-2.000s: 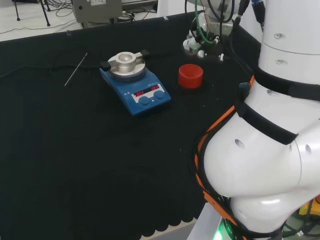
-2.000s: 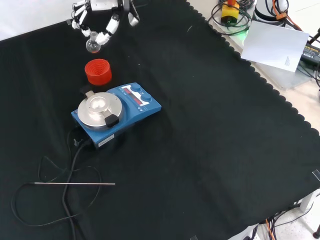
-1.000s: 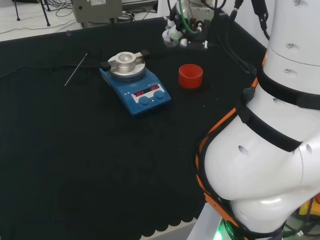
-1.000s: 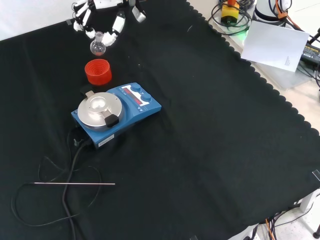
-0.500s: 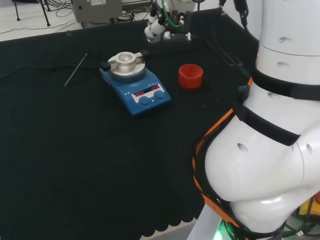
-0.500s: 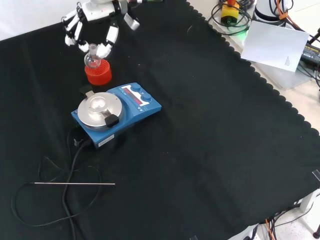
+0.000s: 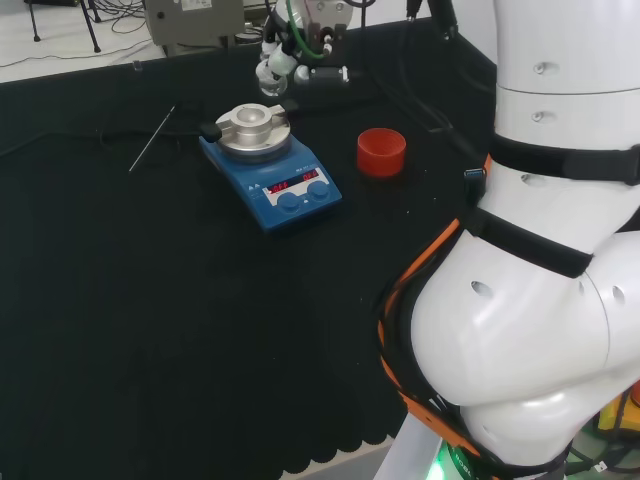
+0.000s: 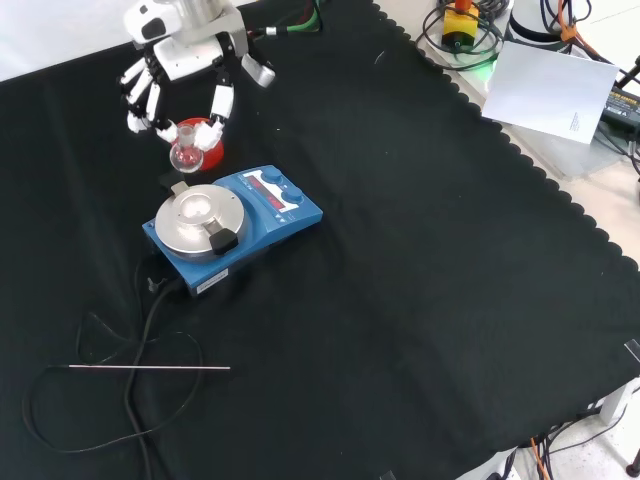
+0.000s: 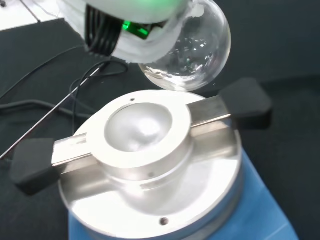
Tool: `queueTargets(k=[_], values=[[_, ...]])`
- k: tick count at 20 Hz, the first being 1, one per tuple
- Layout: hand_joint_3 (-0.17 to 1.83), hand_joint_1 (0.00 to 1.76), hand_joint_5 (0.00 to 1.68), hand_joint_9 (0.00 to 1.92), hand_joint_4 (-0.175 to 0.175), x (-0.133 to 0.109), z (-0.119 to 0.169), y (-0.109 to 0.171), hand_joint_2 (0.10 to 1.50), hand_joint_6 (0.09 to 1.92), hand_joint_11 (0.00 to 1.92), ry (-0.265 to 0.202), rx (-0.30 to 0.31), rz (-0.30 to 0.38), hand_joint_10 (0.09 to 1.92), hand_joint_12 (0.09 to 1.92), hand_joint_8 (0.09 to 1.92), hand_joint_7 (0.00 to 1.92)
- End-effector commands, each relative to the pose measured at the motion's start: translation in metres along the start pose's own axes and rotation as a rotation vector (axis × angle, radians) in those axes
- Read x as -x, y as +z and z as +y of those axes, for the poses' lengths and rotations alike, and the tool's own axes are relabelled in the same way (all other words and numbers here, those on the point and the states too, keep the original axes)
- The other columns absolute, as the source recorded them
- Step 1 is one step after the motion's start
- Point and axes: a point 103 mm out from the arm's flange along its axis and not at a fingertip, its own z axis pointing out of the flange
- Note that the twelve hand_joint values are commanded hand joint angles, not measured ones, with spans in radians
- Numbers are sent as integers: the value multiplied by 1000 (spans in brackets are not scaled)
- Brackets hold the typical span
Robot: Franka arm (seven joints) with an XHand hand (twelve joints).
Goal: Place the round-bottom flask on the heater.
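The hand (image 8: 185,62) pinches the neck of the round-bottom flask (image 8: 184,155), which hangs in the air just beside the heater (image 8: 230,229), between it and the red ribbed ring (image 7: 381,151), toward the bench's far edge in the front view. Thin, smooth glass: probably light, slippery and fragile, best held at the neck and lowered gently into the metal bowl (image 9: 138,124).

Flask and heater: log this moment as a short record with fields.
flask: clear round-bottom flask, pinched at the neck by the hand
flask position: in the air, bulb just short of the heater's bowl, not touching
heater: blue heater, metal bowl empty
stand: red ring on the cloth, empty
loose items: thin metal rod
step left: lower flask into bowl
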Motion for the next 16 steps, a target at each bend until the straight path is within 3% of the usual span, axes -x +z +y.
queueTargets(k=[1, 16], values=[[771, 1092, 1129, 687, 175, -23, 6, 14, 667, 974, 293, -36, -47, -10, 615, 1315, 651, 529], [773, 1093, 1131, 683, 175, -21, 18, 38, 664, 971, 302, -37, -79, -19, 616, 1310, 651, 524]])
